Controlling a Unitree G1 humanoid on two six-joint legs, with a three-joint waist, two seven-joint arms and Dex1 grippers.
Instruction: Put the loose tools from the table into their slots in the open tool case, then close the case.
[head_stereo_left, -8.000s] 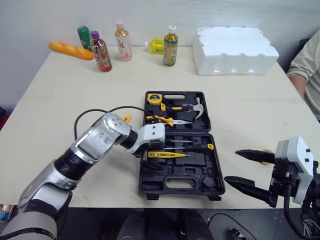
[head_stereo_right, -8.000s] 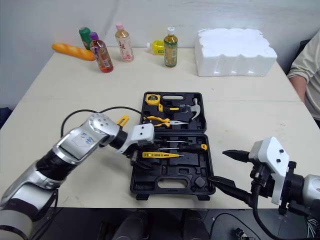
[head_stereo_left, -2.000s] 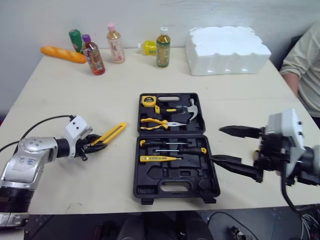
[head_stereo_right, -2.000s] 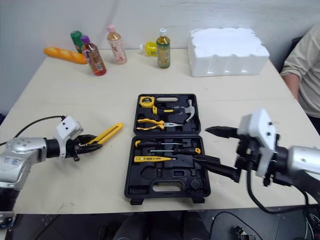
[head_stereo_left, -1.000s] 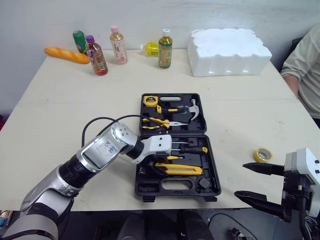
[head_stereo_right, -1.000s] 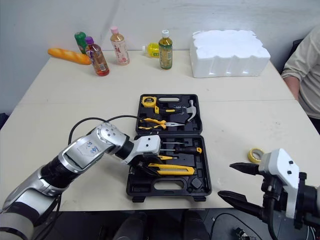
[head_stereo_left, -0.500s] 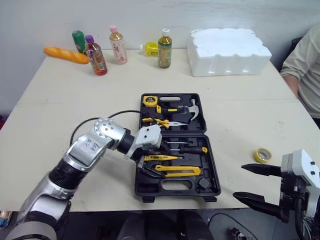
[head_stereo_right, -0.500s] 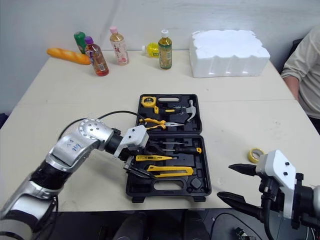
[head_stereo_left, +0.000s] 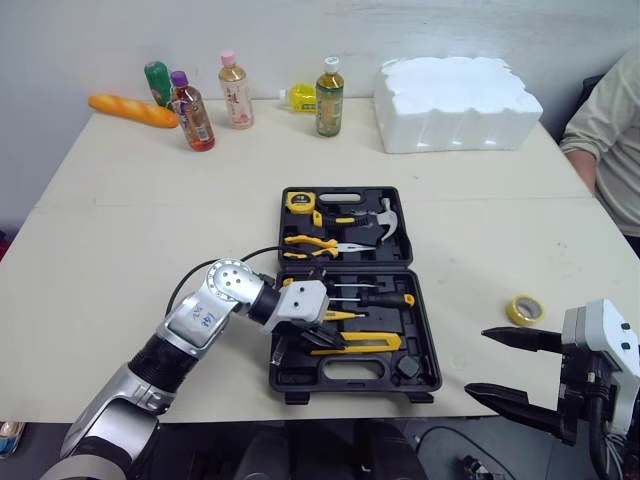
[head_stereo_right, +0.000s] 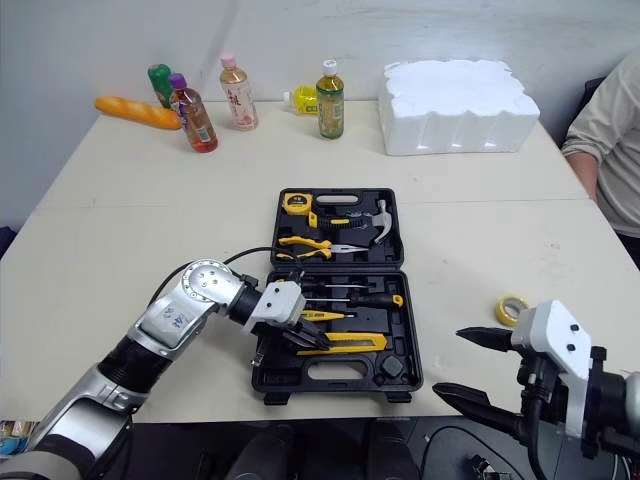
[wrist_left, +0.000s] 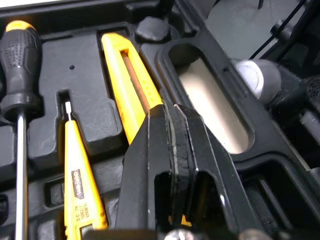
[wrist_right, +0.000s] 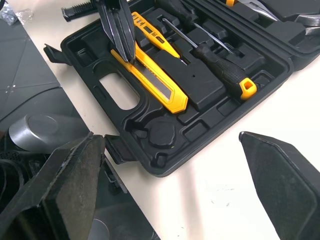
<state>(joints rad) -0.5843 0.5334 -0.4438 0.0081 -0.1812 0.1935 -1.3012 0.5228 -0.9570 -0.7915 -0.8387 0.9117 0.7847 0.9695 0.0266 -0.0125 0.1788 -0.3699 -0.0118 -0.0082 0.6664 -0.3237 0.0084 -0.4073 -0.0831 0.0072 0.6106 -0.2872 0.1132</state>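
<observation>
Knife (head_stereo_left: 357, 342) is lying in the long slot in the near half of the case (head_stereo_left: 422, 345); left jaws, closed together, are pressing on its left end; advised: pushing straight down, then working along its length until flush; right jaws are hanging wide and empty, off the tabletop (head_stereo_left: 120, 220).

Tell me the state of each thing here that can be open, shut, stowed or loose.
Tool case: open.
Yellow knife: lying in the case's lower half.
Tape roll: loose on the table.
Left gripper: jaws shut, tips on the knife.
Right gripper: jaws open, empty.
</observation>
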